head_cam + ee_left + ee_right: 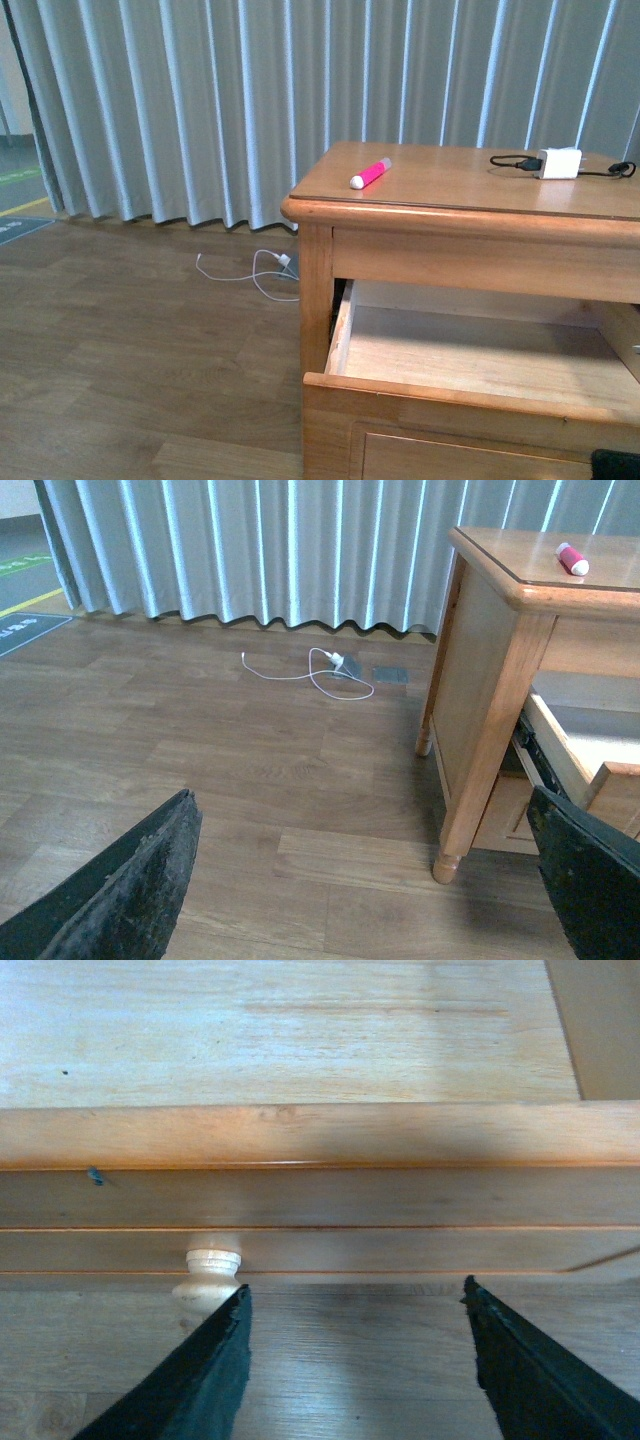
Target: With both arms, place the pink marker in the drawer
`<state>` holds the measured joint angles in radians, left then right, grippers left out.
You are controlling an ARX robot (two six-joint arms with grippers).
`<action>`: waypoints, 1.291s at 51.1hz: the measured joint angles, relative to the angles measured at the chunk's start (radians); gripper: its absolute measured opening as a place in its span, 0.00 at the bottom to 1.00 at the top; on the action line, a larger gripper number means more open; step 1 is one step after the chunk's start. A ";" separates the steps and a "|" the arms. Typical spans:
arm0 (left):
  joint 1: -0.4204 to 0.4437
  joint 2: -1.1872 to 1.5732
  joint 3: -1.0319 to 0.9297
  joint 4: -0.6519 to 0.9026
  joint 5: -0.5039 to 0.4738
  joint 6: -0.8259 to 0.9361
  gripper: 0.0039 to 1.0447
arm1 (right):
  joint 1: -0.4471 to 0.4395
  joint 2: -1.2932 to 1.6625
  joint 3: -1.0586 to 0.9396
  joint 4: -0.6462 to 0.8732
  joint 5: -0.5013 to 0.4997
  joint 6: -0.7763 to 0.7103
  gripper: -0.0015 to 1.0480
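The left claw (362,810) and right claw (356,1290) gape empty, the honey-coloured wooden drawer (450,395) is open, but the short bright-pink marker (370,173) lies ungrasped on the tabletop (470,190).

pink marker (371,173): bright pink, white cap | drawer (450,395): honey wood | curtain (200,100): pale grey
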<state>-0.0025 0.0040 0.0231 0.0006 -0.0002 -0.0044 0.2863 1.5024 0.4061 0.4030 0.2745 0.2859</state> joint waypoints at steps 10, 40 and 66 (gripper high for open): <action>0.000 0.000 0.000 0.000 0.000 0.000 0.94 | -0.012 -0.329 -0.053 -0.177 -0.092 0.000 0.93; 0.000 0.000 0.000 0.000 0.000 0.000 0.94 | -0.557 -1.300 -0.235 -0.669 -0.502 -0.129 0.92; 0.000 0.000 0.000 0.000 0.000 0.000 0.94 | -0.461 -1.446 -0.362 -0.394 -0.447 -0.275 0.79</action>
<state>-0.0025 0.0040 0.0231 0.0006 -0.0002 -0.0044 -0.1745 0.0566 0.0444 0.0093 -0.1730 0.0113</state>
